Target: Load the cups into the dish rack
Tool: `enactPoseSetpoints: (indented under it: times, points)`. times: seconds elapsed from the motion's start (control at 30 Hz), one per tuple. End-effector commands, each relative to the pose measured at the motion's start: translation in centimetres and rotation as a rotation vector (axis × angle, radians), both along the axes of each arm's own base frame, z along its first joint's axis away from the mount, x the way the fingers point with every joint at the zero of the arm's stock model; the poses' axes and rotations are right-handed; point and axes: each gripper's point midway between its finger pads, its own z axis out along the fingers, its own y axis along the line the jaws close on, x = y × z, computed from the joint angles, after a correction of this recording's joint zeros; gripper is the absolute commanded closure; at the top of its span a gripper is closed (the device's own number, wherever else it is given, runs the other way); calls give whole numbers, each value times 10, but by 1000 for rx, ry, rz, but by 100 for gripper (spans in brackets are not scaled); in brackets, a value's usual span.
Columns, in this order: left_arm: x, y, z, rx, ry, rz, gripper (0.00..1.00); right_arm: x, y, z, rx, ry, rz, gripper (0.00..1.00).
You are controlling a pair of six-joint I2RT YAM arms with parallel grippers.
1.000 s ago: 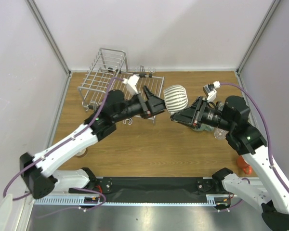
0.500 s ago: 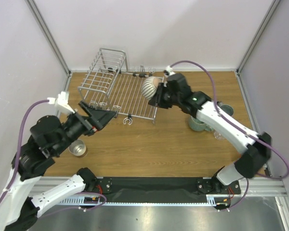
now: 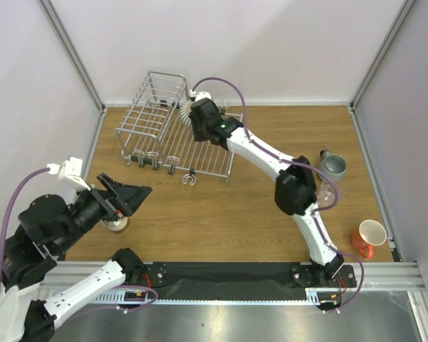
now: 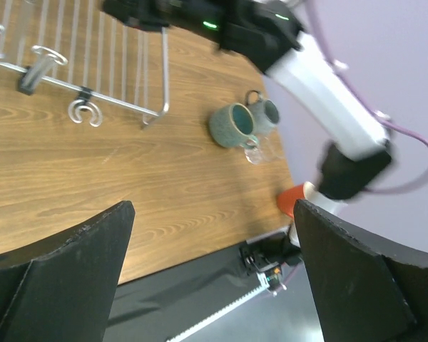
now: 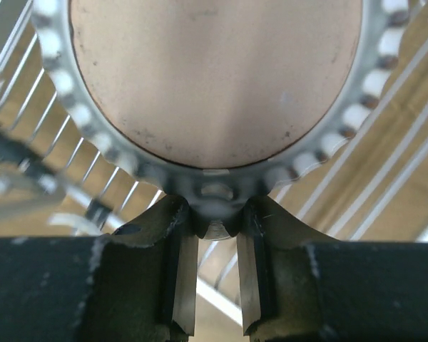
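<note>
My right gripper is shut on the rim of the ribbed grey-white cup, whose peach inside faces the camera. It holds the cup over the wires of the silver dish rack, at the rack's back near the raised slots; in the top view the right gripper partly hides the cup. My left gripper hangs open and empty at the near left, above a grey cup. The left wrist view shows a teal cup, a grey mug and a clear glass on the wood.
An orange-red mug stands near the front right edge, with the grey mug and clear glass behind it. My right arm stretches diagonally across the table, its elbow over the teal cup's spot. Grey walls close in three sides.
My right arm has carried the ribbed cup from mid-table to above the back of the rack. My left arm has pulled back from the rack to the near left and opened wide.
</note>
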Motion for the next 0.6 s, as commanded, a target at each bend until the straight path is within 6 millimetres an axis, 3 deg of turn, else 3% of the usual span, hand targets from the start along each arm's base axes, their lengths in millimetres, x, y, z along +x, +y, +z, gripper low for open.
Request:
enactPoseSetpoints:
  times: [0.0, 0.03, 0.27, 0.47, 0.5, 0.53, 0.57]
  points:
    - [-12, -3, 12, -16, -50, -74, 0, 26, 11, 58, 28, -177, -14, 100]
    - [-14, -3, 15, -29, -66, -78, 0, 31, 13, 43, 5, -171, -22, 100]
    - [-25, 15, 19, -75, -90, -35, 0, 43, 12, 20, -41, -173, -34, 100]
    - [-23, 9, 20, -58, -70, -54, 0, 57, 16, 1, -34, -175, -21, 100]
    - [-23, 8, 20, -65, -72, -56, 0, 59, 13, -14, -55, -151, -30, 100]
    - [-22, 6, 17, -63, -68, -59, 0, 64, 13, -4, -35, -166, -50, 100]
    - [-22, 7, 17, -73, -74, -57, 0, 69, 10, -8, -39, -161, -58, 100]
